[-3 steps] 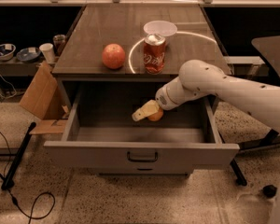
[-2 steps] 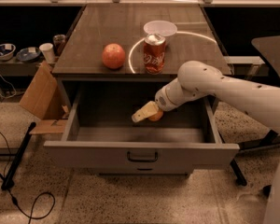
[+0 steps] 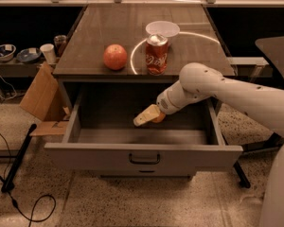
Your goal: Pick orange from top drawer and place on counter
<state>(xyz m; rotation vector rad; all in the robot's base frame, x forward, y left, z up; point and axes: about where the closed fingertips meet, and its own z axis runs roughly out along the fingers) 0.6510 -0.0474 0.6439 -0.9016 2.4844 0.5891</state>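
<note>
The drawer (image 3: 142, 152) stands pulled out below the counter (image 3: 109, 27), its front panel toward 6 o'clock with a thin dark handle (image 3: 144, 160) at its middle. The arm (image 3: 227, 91) comes in from 3 o'clock, crosses the drawer's right wall and slopes down into the box. The gripper (image 3: 141, 119) is inside the drawer, a little right of centre, pointing toward 8 o'clock.

The orange (image 3: 159, 118) is in the drawer as well, right against the gripper at its 3 o'clock side and partly hidden behind it. Only a small part of the fruit shows. The gripper is open, not closed on it; I cannot tell whether the orange rests on the drawer floor.

On the counter, near its front edge, a red fruit (image 3: 115, 56) sits at about 11 o'clock from the gripper. A soda can (image 3: 156, 55) stands upright at 3 o'clock from that fruit, near it but apart. A pale cup (image 3: 162, 29) stands just behind the can at 12 o'clock. A curved light reflection (image 3: 199, 34) runs around the can and cup.

At 9 o'clock from the drawer a piece of cardboard (image 3: 40, 91) leans against the cabinet. A black cable (image 3: 33, 209) loops on the floor at 7 o'clock.
</note>
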